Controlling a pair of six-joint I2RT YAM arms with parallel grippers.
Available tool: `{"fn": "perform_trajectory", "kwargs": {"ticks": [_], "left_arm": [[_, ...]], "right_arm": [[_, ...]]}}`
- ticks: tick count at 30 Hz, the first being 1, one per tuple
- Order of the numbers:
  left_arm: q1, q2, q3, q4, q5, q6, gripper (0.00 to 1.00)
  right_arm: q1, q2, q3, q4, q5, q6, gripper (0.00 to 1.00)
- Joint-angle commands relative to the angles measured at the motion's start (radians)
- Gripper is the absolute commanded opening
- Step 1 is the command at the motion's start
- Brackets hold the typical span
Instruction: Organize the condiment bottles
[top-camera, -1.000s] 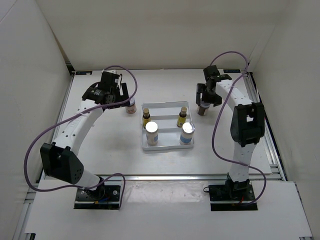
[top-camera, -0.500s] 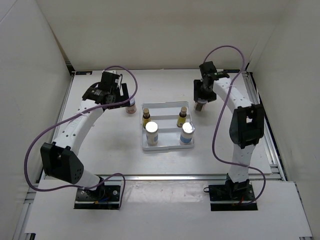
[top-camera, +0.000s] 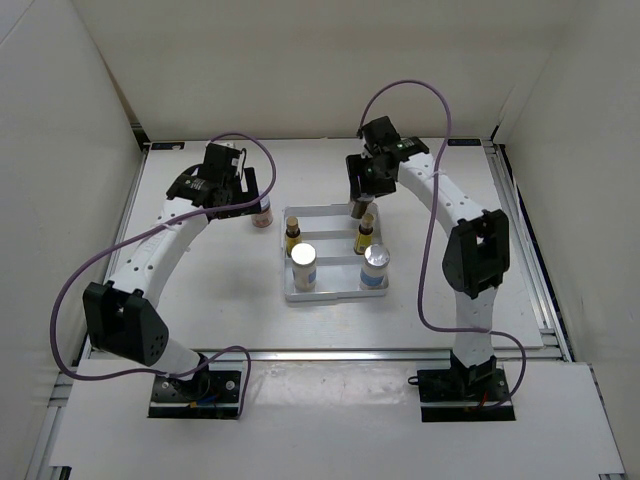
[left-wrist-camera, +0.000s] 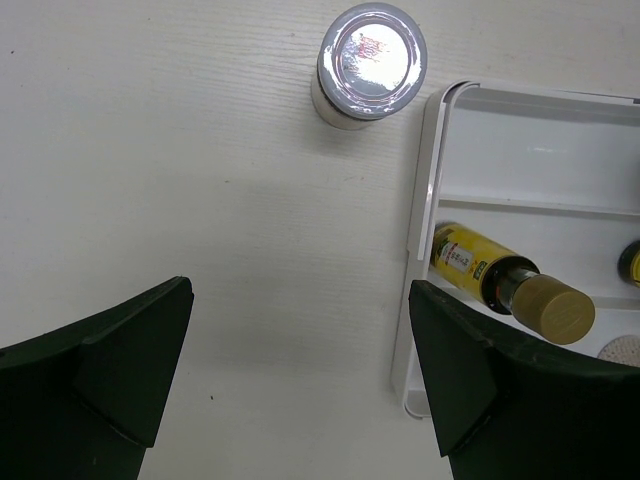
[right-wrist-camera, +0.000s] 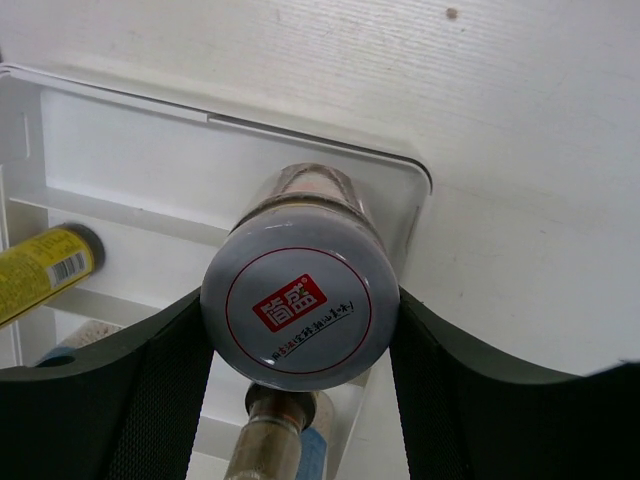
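In tray (top-camera: 335, 296): two yellow bottles (top-camera: 293, 238), two white bottles (top-camera: 303, 266); right pincer (right-wrist-camera: 298, 345) clamps one jar (right-wrist-camera: 300, 300); left pincer (left-wrist-camera: 300, 375) apart.

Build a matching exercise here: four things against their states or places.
1. left gripper
2. right gripper
3. slim yellow bottles with tan-gold caps
4. white bottles with shiny silver caps

a. middle row of white ridged rectangular tray
b. open, holding nothing
c. tray's near row
d. shut on squat brownish jar with pale lid

Pairs: 1-b, 2-d, 3-a, 4-c
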Motion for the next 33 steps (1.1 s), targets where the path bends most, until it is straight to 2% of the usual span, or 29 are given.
{"fn": "perform_trajectory", "kwargs": {"ticks": [1,4,10,13,14,15,17,18,20,25,27,33], "left_arm": [[-0.001,-0.014,-0.005,0.008,0.007,-0.001,1.00],[-0.001,-0.014,-0.005,0.017,0.007,-0.001,1.00],[-0.001,0.030,0.016,0.017,0.016,-0.001,1.00],[-0.001,0.039,0.025,0.017,0.017,-0.001,1.00],[-0.001,0.049,0.025,0.017,0.017,-0.001,1.00],[-0.001,0.058,0.034,0.017,0.026,-0.001,1.00],[-0.001,0.070,0.050,0.017,0.026,-0.001,1.00],[-0.001,0.084,0.050,0.017,0.036,-0.001,1.00],[-0.001,0.099,0.083,0.017,0.046,-0.001,1.00],[-0.001,0.138,0.136,0.017,0.058,-0.024,1.00],[-0.001,0.148,0.160,0.017,0.070,-0.045,1.00],[-0.011,0.240,0.220,0.073,0.101,-0.045,1.00]], "right_arm": [[-0.002,0.023,0.049,0.027,-0.041,-0.016,0.08],[-0.002,0.042,0.040,0.027,-0.050,-0.016,0.09],[-0.002,0.080,0.020,0.046,-0.038,-0.016,0.27],[-0.002,0.091,0.008,0.055,-0.029,-0.016,0.31],[-0.002,0.091,0.008,0.055,-0.029,-0.016,0.35],[-0.002,0.091,0.008,0.055,-0.029,-0.016,0.53],[0.008,0.091,0.008,0.055,-0.018,-0.007,0.63],[0.008,0.076,0.008,0.055,-0.009,0.005,0.78],[0.008,0.041,0.008,0.055,0.040,0.005,1.00],[0.008,-0.056,0.028,0.046,0.131,0.030,1.00],[0.008,-0.140,0.003,0.078,0.151,0.030,1.00],[-0.023,-0.262,-0.015,0.099,0.126,0.019,1.00]]}}
